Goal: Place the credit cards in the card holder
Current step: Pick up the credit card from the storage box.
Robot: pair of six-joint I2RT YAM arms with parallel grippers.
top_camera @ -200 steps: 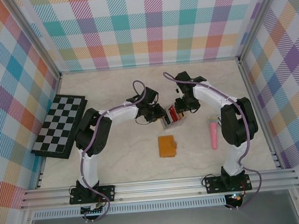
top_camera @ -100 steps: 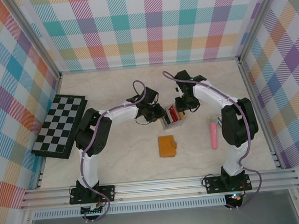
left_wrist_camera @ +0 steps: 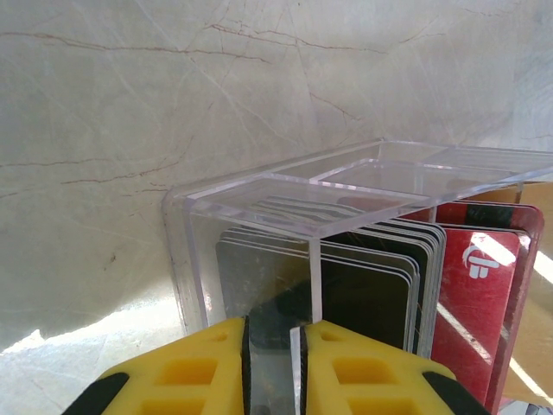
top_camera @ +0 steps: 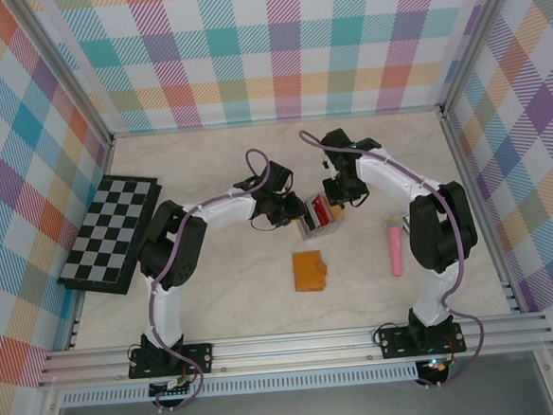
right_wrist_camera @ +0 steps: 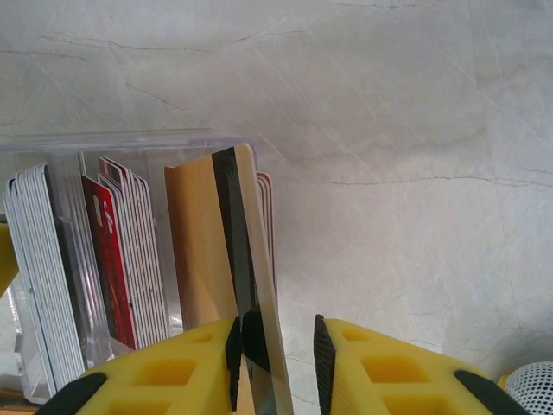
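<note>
1. Card holder, a clear box (top_camera: 321, 219) of stiff plastic, stands between the two grippers. The left gripper (left_wrist_camera: 275, 354) is clamped on its near wall, which looks like a steadying hold.
2. Tan leather wallet lies on the table. It is nearer the arm bases than either gripper and apart from the box. It appears folded shut, and is probably soft and light. It would likely need opening before anything goes in.
3. Credit cards (right_wrist_camera: 130, 251) stand on edge in packed rows inside the box, to the left of the right gripper (right_wrist_camera: 276, 363). They are probably thin, stiff, light and slick, so they are best pinched across the flat faces near an upper edge.
4. Tan card (right_wrist_camera: 199, 233), dark along one edge, leans between the right gripper's fingers. One pad touches it and a gap shows on the other side, so the jaws are narrowly apart and not yet clamped.
5. Red card (left_wrist_camera: 471, 294), just right of the left gripper's fingers, carries a white logo (left_wrist_camera: 478, 259) too blurred to name. No other writing is legible.
</note>
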